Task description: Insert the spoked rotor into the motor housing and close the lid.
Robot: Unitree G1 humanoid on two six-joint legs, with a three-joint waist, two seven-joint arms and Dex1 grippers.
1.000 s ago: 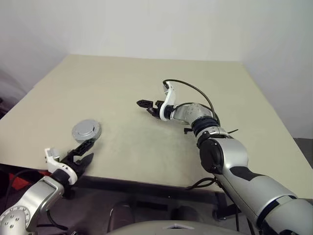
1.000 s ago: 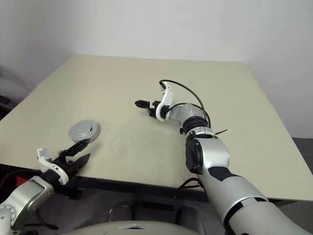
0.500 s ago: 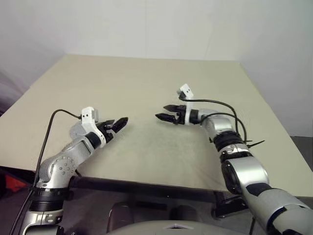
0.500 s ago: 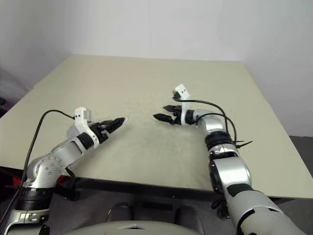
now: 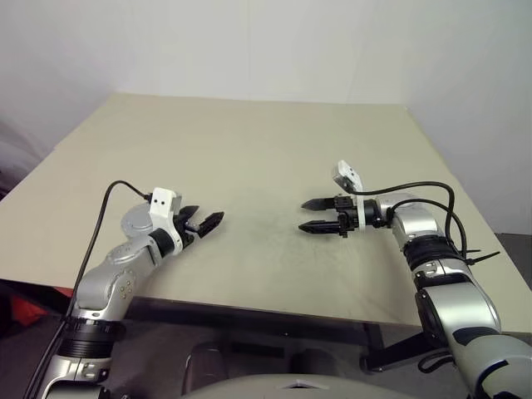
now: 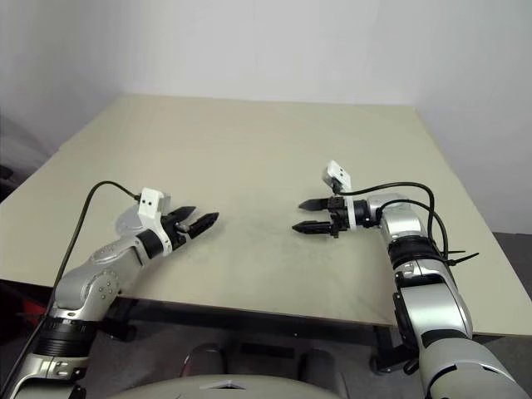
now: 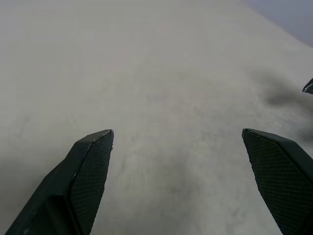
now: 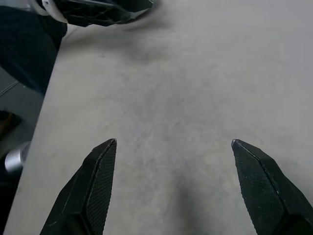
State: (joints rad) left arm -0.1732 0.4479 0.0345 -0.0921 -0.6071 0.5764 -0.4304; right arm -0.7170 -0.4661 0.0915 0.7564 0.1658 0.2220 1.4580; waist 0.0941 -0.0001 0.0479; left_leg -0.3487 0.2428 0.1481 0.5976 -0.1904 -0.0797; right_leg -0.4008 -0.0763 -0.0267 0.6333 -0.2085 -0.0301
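A round silver-grey part (image 5: 133,223) lies on the table near its front left edge, mostly hidden behind my left wrist. I cannot tell whether it is the spoked rotor, the motor housing or the lid. My left gripper (image 5: 208,214) hovers just right of it, open and empty, pointing toward the table's middle. My right gripper (image 5: 302,215) faces it from the right, open and empty, its fingers one above the other. Bare table shows between the open fingers (image 7: 93,161) in the left wrist view and between the fingers (image 8: 98,171) in the right wrist view.
The beige table (image 5: 249,150) runs back to a white wall. Its front edge passes under my left forearm. A black cable (image 5: 100,208) loops from the left wrist. In the right wrist view the left gripper (image 8: 98,10) shows across the table, with dark floor beyond the edge.
My left arm has come up from below the table's front edge and now hovers over the table, covering most of the silver part. My right gripper has drawn back to the right and rolled.
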